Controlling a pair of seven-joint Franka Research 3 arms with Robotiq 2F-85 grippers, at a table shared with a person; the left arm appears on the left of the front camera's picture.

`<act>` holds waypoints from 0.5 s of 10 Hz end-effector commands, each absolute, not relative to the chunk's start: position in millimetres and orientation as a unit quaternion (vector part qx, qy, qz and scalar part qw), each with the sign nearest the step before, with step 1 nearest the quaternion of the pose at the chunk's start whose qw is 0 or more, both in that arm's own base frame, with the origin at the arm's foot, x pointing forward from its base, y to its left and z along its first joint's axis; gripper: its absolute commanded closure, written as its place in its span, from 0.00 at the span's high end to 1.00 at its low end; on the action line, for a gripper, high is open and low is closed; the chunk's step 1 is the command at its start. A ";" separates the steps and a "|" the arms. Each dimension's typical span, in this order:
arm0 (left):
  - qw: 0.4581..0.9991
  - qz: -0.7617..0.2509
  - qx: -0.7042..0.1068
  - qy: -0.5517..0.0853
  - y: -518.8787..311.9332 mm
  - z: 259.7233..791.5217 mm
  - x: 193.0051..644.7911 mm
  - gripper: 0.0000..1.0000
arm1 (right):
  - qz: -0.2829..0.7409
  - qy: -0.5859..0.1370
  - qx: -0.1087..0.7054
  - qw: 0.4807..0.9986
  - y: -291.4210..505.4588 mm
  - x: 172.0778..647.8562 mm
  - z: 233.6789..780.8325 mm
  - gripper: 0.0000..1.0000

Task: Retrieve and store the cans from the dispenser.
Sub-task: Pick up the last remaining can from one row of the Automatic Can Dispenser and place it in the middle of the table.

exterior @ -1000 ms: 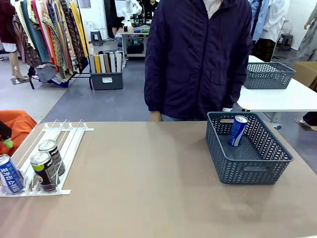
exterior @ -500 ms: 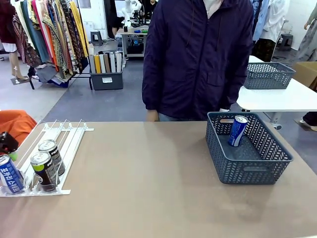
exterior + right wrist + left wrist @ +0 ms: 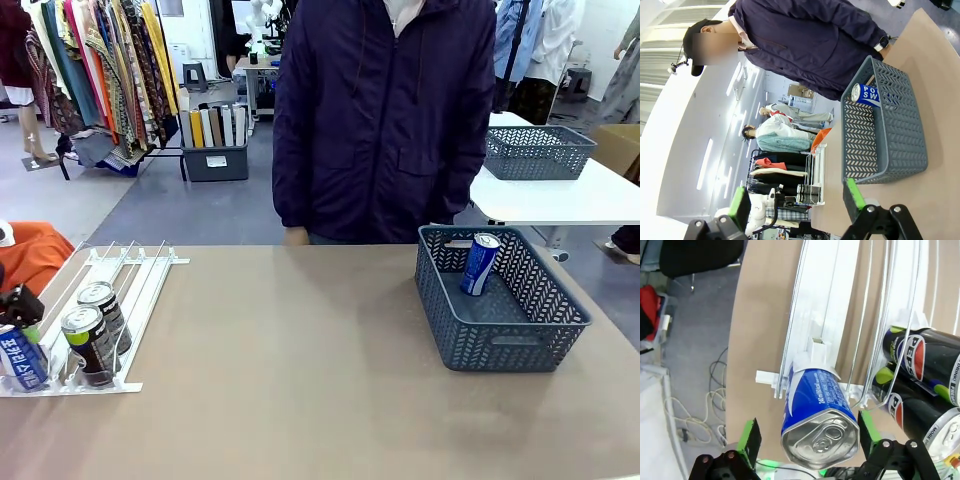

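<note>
Approach — your left gripper (image 3: 807, 430) has moved in, fingers spread astride the blue can (image 3: 815, 405) at the near-left of the dispenser (image 3: 825, 300); closing looks next.

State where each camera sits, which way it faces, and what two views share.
Front: fixed on the robot's side, facing the person across the table; left gripper at the left edge.
Left wrist: over the dispenser, looking down on a blue can between its open fingers.
Right wrist: rolled sideways, facing basket and person; open right gripper below.
Shared: front and right wrist both show the basket with a leaning can.
</note>
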State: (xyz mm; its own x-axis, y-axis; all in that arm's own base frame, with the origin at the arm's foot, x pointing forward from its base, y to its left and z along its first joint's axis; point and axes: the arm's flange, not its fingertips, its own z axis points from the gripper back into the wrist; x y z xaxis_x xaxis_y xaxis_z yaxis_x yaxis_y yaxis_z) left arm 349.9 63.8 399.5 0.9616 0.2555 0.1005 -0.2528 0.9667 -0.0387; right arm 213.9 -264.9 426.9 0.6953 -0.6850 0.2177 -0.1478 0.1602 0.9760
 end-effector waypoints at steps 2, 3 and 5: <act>0.989 0.138 0.007 -0.055 62.4 391.6 331.1 0.41 | -0.199 -0.337 0.620 0.680 -266.0 215.2 432.0 1.00; 0.989 0.137 0.007 -0.056 62.0 391.6 331.3 0.00 | -0.199 -0.337 0.620 0.680 -266.0 215.2 432.0 1.00; 0.988 0.138 0.005 -0.065 61.8 390.9 332.5 0.00 | -0.199 -0.337 0.620 0.680 -266.0 215.2 432.0 1.00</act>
State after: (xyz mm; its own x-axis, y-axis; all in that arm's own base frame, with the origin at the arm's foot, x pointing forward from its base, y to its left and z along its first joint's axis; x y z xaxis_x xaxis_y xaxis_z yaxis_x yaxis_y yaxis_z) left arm 349.7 63.0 404.1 0.9594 0.2561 0.1184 -0.2549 0.9666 -0.0261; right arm 213.9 -264.9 426.9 0.6953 -0.6850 0.2177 -0.1478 0.1602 0.9760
